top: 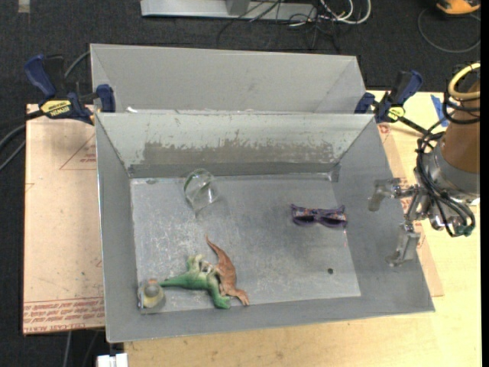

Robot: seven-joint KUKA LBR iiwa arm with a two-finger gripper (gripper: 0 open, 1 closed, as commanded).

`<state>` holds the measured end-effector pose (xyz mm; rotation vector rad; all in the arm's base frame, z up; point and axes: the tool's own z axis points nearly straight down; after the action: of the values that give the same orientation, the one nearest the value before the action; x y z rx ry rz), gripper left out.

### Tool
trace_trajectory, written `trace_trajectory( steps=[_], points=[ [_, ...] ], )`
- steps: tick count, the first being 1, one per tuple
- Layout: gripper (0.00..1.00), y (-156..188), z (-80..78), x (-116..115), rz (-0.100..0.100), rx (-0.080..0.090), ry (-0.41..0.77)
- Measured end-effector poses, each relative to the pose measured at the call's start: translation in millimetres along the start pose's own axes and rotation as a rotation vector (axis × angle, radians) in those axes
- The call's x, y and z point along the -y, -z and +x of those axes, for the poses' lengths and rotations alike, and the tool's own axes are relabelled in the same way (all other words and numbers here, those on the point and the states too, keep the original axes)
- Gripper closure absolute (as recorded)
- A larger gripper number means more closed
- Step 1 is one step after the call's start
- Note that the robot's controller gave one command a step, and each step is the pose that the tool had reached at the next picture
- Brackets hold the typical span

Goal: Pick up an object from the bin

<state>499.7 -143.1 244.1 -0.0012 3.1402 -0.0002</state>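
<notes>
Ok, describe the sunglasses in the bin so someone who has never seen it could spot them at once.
Look at the flat floor of the grey bin. On its right half, nearest the gripper, the sunglasses lie alone. They are dark purple with two lenses, unlike the clear cup at the back and the toy dinosaurs front left.

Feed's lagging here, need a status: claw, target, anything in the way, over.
Claw open, empty, over bin's right wall. Nearest thing: purple sunglasses, flat on floor, untouched. Nothing between them.
</notes>
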Motion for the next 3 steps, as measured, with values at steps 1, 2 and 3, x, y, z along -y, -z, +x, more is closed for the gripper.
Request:
trace_trajectory(
  steps=[1, 2, 3],
  points=[
    [0.0, -66, -37.6, -50, 0.0, 0.002, 0.196],
    [0.0, -159, -29.6, -52, -0.003, -0.006, 0.175],
    [0.0, -79, -88.5, -101, -0.002, 0.015, 0.069]
  ],
)
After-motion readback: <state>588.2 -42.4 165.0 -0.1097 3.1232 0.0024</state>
